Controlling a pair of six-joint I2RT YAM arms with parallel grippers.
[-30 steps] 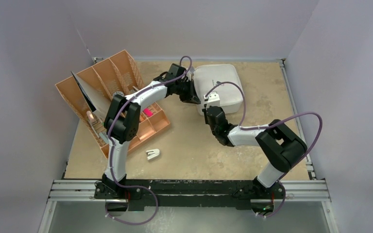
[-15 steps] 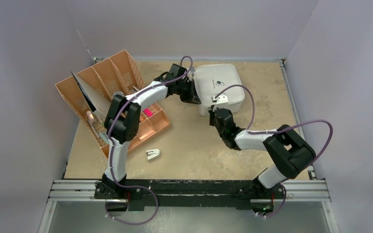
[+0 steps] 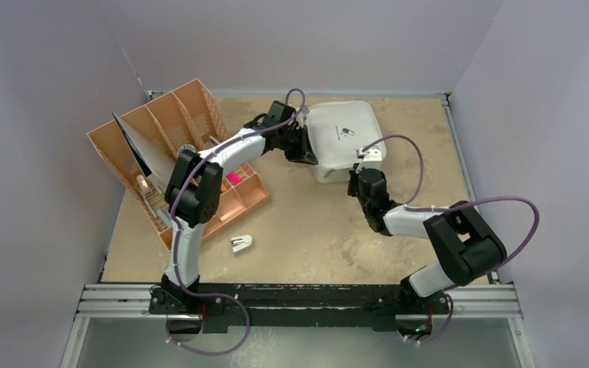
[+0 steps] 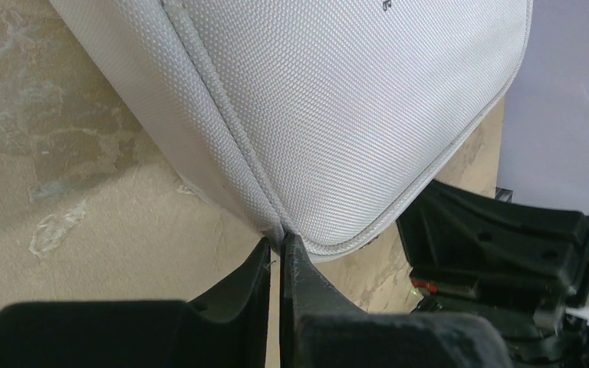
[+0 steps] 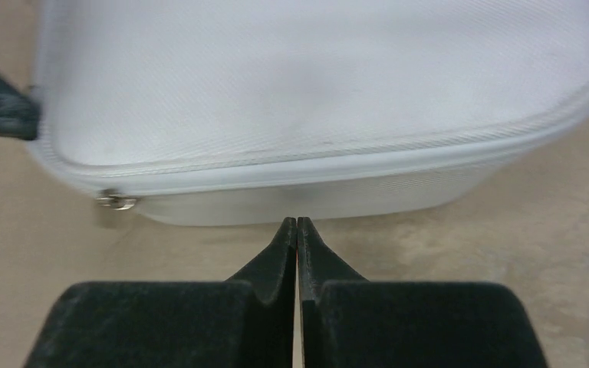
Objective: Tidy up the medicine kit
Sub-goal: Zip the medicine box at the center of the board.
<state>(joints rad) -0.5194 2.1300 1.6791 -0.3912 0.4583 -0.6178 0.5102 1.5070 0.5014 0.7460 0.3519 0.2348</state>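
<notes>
Right claw (image 5: 297,224) has its two fingers pressed flat together with nothing between them, tips aimed at the front wall of the medicine kit (image 5: 314,100) and just short of it, below the zip line. Off to this claw's left, along the same seam, a small metal zip pull (image 5: 116,202) hangs at the case's near corner. Beyond that corner is the left claw (image 4: 278,244), also closed, its tips set right against the raised seam on the kit's side. Whether it nips the seam or only bears on it cannot be told. The grey case lies shut on the desk (image 5: 445,268), lid down, directly ahead of the right claw. The tan organizer trays (image 3: 176,123) stand well away behind the left arm. The step in hand looks like getting the kit open. Probably the right claw must next spread, slide left to the pull and pinch it while the left claw steadies the case.
</notes>
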